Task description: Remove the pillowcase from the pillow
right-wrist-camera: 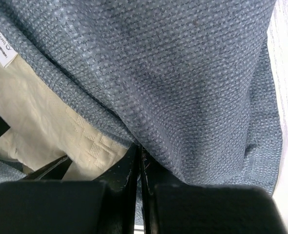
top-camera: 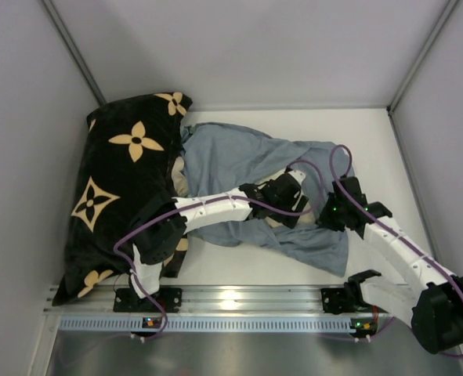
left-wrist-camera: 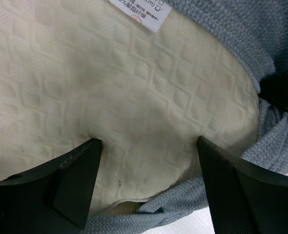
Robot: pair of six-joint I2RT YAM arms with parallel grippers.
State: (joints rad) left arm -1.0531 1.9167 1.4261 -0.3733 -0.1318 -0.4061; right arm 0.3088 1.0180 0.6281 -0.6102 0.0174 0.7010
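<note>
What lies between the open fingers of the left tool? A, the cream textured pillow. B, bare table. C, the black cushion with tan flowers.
A: the left wrist view shows the left tool open over the cream textured pillow, blue-grey woven pillowcase at its edge.

L gripper (left-wrist-camera: 147, 146) open — R gripper (right-wrist-camera: 139, 152) shut.

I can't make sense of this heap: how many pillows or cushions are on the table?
2. The black cushion with tan flowers lies at the left; the cream pillow lies mid-table, mostly covered by the blue-grey pillowcase. Others could be hidden underneath.
</note>
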